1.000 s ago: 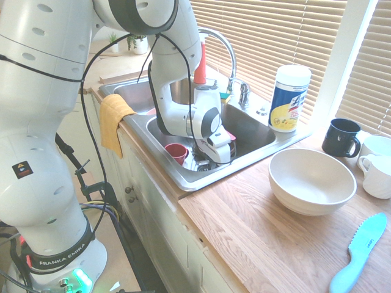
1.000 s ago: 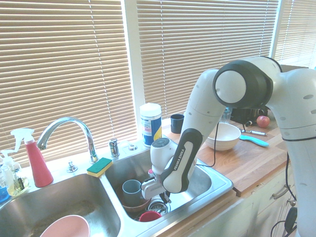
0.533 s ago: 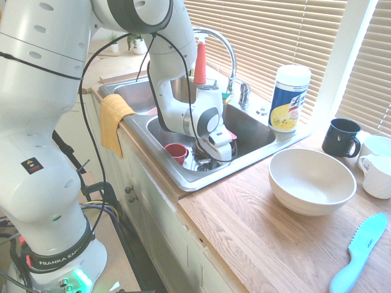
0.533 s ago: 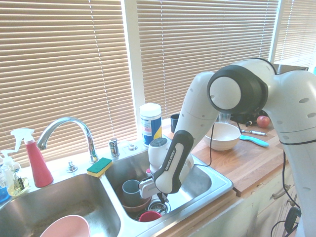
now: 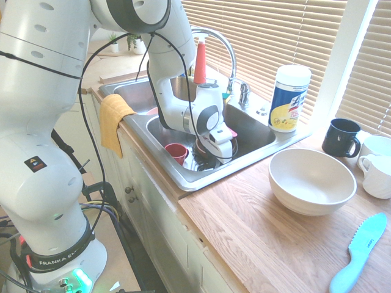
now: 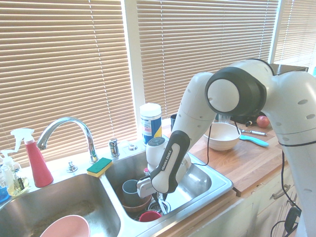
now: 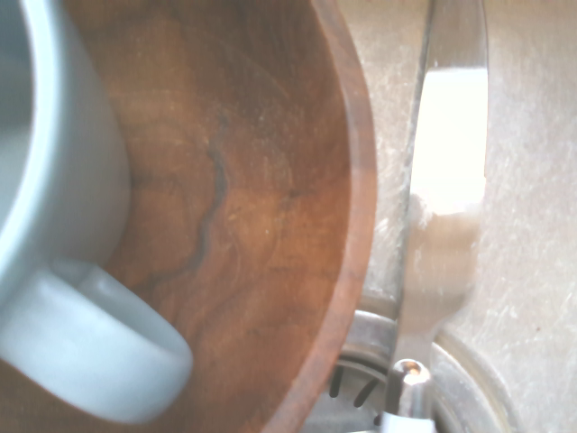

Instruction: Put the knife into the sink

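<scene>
My gripper (image 6: 161, 198) reaches down into the right basin of the steel sink (image 6: 217, 185), just above the drain. It is shut on the knife (image 6: 164, 206), whose thin silvery blade hangs from the dark fingers. In the wrist view the knife (image 7: 442, 180) runs along the basin floor beside a brown wooden bowl (image 7: 270, 180) and ends over the drain grate (image 7: 361, 388). From the first exterior view the gripper (image 5: 211, 160) is visible down in the basin beside the red cup.
A grey-blue mug (image 6: 131, 190) stands in the wooden bowl, with a red cup (image 5: 176, 151) beside it in the same basin. The faucet (image 5: 223, 43) arches behind. On the counter are a white bowl (image 5: 311, 180) and a teal plastic knife (image 5: 360, 250).
The hand has shifted a little across the right basin toward the mug, carrying the knife with it.
</scene>
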Controlling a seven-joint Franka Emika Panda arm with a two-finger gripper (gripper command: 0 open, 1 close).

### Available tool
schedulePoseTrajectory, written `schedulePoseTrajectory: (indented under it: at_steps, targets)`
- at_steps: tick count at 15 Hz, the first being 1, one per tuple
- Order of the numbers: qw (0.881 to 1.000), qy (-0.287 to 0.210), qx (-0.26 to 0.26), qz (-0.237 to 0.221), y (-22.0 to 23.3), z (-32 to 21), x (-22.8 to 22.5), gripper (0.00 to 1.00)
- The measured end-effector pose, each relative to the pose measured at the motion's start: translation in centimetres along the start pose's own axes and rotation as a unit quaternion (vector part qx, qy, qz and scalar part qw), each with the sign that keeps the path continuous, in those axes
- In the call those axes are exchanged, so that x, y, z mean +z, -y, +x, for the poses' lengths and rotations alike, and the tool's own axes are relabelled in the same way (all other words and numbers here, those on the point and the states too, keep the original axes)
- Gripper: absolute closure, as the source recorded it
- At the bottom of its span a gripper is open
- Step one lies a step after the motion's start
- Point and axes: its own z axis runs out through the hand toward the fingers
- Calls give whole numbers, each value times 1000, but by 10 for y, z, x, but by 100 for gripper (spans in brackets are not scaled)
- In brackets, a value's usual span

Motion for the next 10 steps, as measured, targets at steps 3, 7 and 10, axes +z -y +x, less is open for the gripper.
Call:
schedulePoseTrajectory:
  at_steps: [3, 7, 10]
  targets:
    - [1000, -15, 2, 8, 5, 11, -19, 0]
    - [1000, -26, 5, 13, 14, 25, -109, 0]
    - [1000, -12, -11, 6, 6, 22, -176, 0]
